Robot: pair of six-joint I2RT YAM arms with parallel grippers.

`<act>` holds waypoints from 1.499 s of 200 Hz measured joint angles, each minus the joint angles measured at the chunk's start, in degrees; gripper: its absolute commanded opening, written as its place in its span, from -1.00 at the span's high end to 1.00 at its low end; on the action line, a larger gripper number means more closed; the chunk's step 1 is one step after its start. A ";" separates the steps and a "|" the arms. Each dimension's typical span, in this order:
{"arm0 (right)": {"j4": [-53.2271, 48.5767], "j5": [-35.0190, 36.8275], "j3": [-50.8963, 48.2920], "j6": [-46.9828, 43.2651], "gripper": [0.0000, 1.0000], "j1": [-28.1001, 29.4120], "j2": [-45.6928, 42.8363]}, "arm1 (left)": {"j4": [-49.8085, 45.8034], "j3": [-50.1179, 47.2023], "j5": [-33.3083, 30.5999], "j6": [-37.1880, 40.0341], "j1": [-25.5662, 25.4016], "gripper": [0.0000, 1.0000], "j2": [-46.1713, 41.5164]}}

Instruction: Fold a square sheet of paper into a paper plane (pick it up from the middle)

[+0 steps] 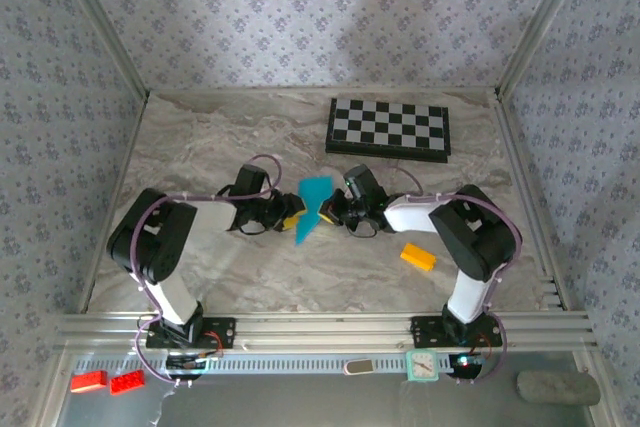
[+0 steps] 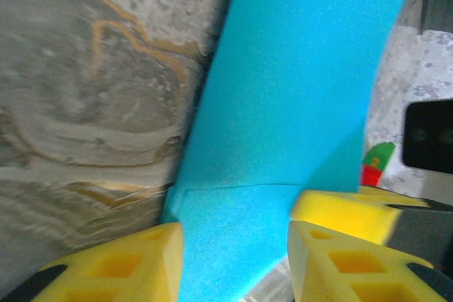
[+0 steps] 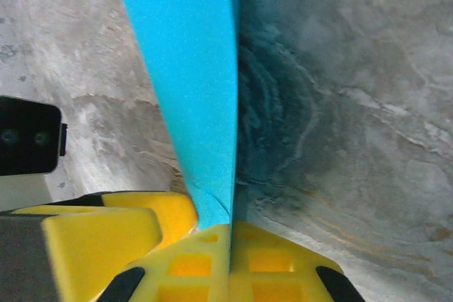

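Right claw [image 3: 212, 221] pinching paper [image 3: 191, 68], left claw [image 2: 233, 245] — astride it

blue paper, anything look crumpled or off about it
Only slightly: the blue paper buckles into a small wrinkle right where the right gripper pinches it. In the top view it slants; no tear shows.

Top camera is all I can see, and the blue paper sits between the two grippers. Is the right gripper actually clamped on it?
Observer: Yes, the right wrist camera shows the right gripper pinching the paper between its yellow fingers.
Operator: And the left one?
Observer: The left gripper is open, with one finger on each side of the paper.
Operator: Any fold yet?
Observer: A crease crosses the paper just ahead of the left fingers.
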 measured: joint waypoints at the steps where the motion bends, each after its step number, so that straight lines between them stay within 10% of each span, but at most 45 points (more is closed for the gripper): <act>1: 0.00 0.09 0.00 0.00 0.93 0.00 -0.09 | -0.15 0.00 -0.13 0.17 0.00 0.05 -0.13; 113: -5.38 10.82 -3.30 4.13 0.94 0.02 -10.95 | -11.72 0.61 -22.86 30.88 -13.31 -0.55 -18.75; 300: -9.62 8.68 -2.71 15.28 0.85 -1.16 -10.69 | 3.58 2.67 -29.59 60.48 -20.46 -0.23 -1.62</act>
